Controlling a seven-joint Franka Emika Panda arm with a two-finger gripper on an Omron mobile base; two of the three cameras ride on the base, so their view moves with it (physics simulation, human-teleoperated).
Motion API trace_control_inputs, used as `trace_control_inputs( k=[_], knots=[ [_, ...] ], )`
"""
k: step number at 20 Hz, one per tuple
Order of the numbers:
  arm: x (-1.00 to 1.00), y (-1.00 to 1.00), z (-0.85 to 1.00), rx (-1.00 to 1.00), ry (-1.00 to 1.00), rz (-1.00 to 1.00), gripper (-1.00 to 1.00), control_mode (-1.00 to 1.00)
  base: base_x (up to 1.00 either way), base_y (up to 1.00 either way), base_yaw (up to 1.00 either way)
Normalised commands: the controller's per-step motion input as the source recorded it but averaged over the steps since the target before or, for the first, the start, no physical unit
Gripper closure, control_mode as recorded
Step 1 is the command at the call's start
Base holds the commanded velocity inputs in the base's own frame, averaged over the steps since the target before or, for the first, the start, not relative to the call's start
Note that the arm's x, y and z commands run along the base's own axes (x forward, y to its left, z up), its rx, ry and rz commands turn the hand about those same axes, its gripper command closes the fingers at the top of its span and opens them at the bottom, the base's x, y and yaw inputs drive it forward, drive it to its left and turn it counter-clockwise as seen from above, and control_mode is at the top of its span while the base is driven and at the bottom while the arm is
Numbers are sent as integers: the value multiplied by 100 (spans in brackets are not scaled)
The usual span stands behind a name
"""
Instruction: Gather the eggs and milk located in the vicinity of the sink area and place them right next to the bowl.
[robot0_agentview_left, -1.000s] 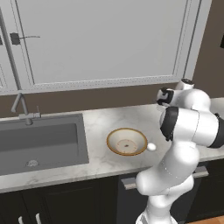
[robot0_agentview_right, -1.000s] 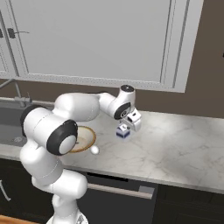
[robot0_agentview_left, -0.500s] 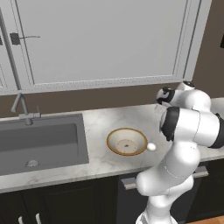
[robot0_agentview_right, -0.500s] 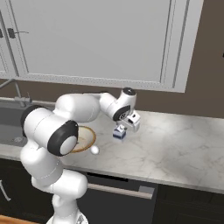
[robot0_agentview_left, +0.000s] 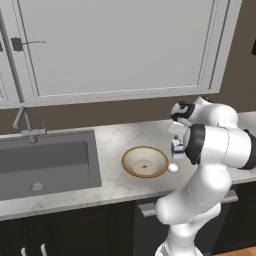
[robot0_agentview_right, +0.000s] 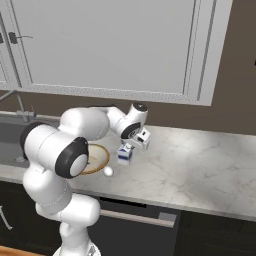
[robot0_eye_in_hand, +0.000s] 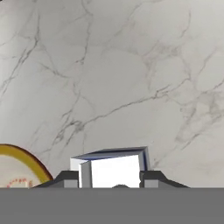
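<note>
A: The milk (robot0_agentview_right: 125, 154) was held above the marble counter (robot0_agentview_right: 200, 160) just right of the bowl (robot0_agentview_right: 97, 158), wasn't it?

B: It was, upright, with the egg (robot0_agentview_right: 108, 171) lying nearer the counter's front edge, close by the bowl's rim. In the left base view the egg (robot0_agentview_left: 173, 168) sat just beside the bowl (robot0_agentview_left: 145, 161).

A: And the gripper (robot0_eye_in_hand: 111, 180)?

B: Directly over the carton. The hand view showed the milk (robot0_eye_in_hand: 114, 168) between the two dark fingertips (robot0_eye_in_hand: 66, 177), one at each side of it. They were holding it.

A: Farther off?

B: The sink (robot0_agentview_left: 45, 162) lay well to the left, faucet (robot0_agentview_left: 22, 117) behind it, and cabinet doors (robot0_agentview_left: 115, 45) above
</note>
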Motion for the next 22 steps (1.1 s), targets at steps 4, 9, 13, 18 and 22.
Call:
trace_control_inputs(
  k=[4,9,13,18,22],
  knots=[
    [9,36,-1,1,-1,10,100,-100,0,0,0],
    [30,0,0,0,0,1,100,-100,0,0,0],
    [22,5,-9,0,0,0,100,-100,0,0,0],
    [4,10,-17,0,0,0,100,-100,0,0,0],
    [0,6,-19,0,0,0,100,-100,0,0,0]
  ],
)
